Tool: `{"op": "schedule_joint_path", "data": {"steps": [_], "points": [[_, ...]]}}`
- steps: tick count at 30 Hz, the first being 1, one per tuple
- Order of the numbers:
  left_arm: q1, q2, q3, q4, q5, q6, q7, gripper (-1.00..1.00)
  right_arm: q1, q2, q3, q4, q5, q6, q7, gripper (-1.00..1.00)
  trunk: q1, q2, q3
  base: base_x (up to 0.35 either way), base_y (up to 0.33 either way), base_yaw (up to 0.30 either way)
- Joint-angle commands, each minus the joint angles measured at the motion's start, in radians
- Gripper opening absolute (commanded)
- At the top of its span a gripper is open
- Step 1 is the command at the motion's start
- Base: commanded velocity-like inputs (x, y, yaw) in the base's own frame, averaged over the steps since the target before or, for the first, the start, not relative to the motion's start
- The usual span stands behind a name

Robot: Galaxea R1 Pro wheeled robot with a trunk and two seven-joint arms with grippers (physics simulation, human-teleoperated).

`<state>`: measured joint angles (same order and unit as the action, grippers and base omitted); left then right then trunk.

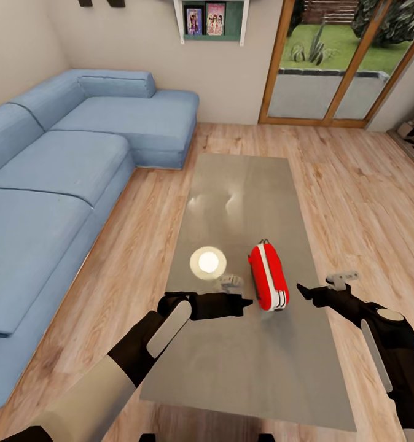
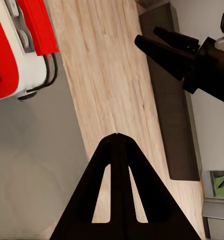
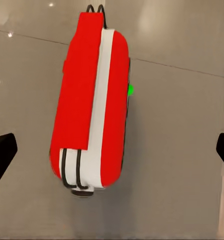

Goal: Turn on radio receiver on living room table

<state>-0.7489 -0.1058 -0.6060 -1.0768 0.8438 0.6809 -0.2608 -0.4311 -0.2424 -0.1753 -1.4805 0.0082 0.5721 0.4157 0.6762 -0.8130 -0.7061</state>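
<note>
While upright, the radio receiver (image 1: 268, 277) hides its dial from view.

Left arm: reaches forward from the near left, forearm angled right.
Left gripper (image 1: 247, 302): fingers pressed together into one point, aimed right.
Right arm: comes in from the near right, bent inward.
Right gripper (image 3: 112, 152): fingers spread wide apart.

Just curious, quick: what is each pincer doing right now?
Left pincer: shut, holding nothing.
Right pincer: open, empty, beside the small bright-red rounded radio.
</note>
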Motion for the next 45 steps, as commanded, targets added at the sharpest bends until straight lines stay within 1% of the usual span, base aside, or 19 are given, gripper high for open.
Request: {"op": "schedule_joint_path", "data": {"steps": [1,6,9,14,15,17,20,21,24,26,31,33,34,35,36,39,41,44,45], "points": [[0.000,0.000,0.000,0.000,0.000,0.000,0.000,-1.00,0.000,0.000,-0.005,0.001,0.000,0.000,0.000,1.00,0.000,0.000,0.000,-0.343,0.000,0.000],[0.000,0.001,0.000,-0.001,0.000,-0.001,-0.001,-1.00,0.000,0.000,-0.024,0.007,0.000,-0.001,0.000,1.00,0.000,0.000,0.000,-0.322,0.000,0.000],[0.000,0.003,0.000,-0.002,-0.001,-0.003,-0.001,-1.00,0.000,-0.002,-0.057,0.028,-0.001,-0.008,-0.001,1.00,0.000,0.000,0.000,-0.229,0.000,0.000],[0.000,0.011,0.000,-0.002,-0.002,-0.003,-0.002,-1.00,0.000,-0.031,-0.086,0.104,0.017,-0.039,-0.002,1.00,0.000,0.000,0.000,-0.097,0.000,0.000],[0.000,0.025,0.001,-0.002,-0.001,-0.004,-0.003,-1.00,0.000,-0.054,-0.096,0.166,0.054,-0.102,-0.003,1.00,0.000,0.000,0.000,-0.015,0.000,0.000],[0.000,0.042,0.000,-0.001,0.000,-0.004,-0.003,-1.00,0.000,-0.062,-0.108,0.228,0.088,-0.146,-0.002,1.00,0.000,0.000,0.000,-0.008,0.000,0.000],[0.000,0.075,-0.001,0.003,0.003,-0.005,-0.003,-1.00,0.000,-0.066,-0.153,0.300,0.140,-0.177,0.000,1.00,0.000,0.000,0.000,-0.003,0.000,0.000],[0.000,0.082,-0.002,0.003,0.005,-0.005,-0.003,-1.00,0.000,-0.066,-0.163,0.309,0.147,-0.180,0.000,1.00,0.000,0.000,0.000,-0.001,0.000,0.000],[0.001,0.128,-0.003,0.008,0.014,-0.007,-0.003,-1.00,-0.001,-0.066,-0.228,0.340,0.169,-0.191,0.002,1.00,0.000,0.000,0.000,0.000,0.000,0.000],[0.004,0.144,-0.003,0.014,0.018,-0.007,-0.003,-1.00,-0.001,-0.065,-0.258,0.347,0.174,-0.195,0.002,1.00,0.000,0.000,0.002,0.000,0.000,0.000],[0.012,0.163,-0.003,0.081,0.015,-0.020,-0.005,-1.00,-0.001,-0.065,-0.277,0.348,0.179,-0.197,0.002,1.00,0.000,0.000,0.009,0.000,0.000,0.000],[0.012,0.169,-0.003,0.134,0.014,-0.053,-0.006,-1.00,0.001,-0.064,-0.280,0.344,0.180,-0.198,0.002,1.00,0.000,0.000,0.012,0.000,0.000,0.000],[0.012,0.172,-0.003,0.196,0.013,-0.101,-0.008,-1.00,0.005,-0.064,-0.281,0.342,0.180,-0.198,0.002,1.00,0.000,0.000,0.014,0.000,0.000,0.000],[0.012,0.173,-0.003,0.219,0.013,-0.117,-0.009,-1.00,0.007,-0.063,-0.282,0.342,0.180,-0.198,0.002,1.00,0.000,0.000,0.016,0.000,0.000,0.000],[0.015,0.174,-0.003,0.294,0.013,-0.163,-0.010,-1.00,0.016,-0.064,-0.288,0.341,0.180,-0.198,0.002,1.00,0.000,0.000,0.017,0.000,0.000,0.000],[0.021,0.174,-0.004,0.434,0.011,-0.222,-0.022,-1.00,0.036,-0.064,-0.309,0.344,0.180,-0.199,0.001,1.00,0.000,0.000,0.022,0.000,0.000,0.000],[0.032,0.175,-0.004,0.559,0.008,-0.270,-0.065,-1.00,0.053,-0.064,-0.328,0.351,0.180,-0.200,0.000,1.00,0.000,0.000,0.025,0.000,0.000,0.000],[0.039,0.175,-0.005,0.789,0.004,-0.388,-0.199,-1.00,0.080,-0.066,-0.356,0.402,0.184,-0.243,0.000,1.00,0.000,0.000,0.030,0.000,0.000,0.000],[0.040,0.175,-0.005,0.831,0.004,-0.412,-0.226,-1.00,0.084,-0.066,-0.362,0.420,0.189,-0.258,0.000,1.00,0.000,0.000,0.032,0.000,0.000,0.000]]}}
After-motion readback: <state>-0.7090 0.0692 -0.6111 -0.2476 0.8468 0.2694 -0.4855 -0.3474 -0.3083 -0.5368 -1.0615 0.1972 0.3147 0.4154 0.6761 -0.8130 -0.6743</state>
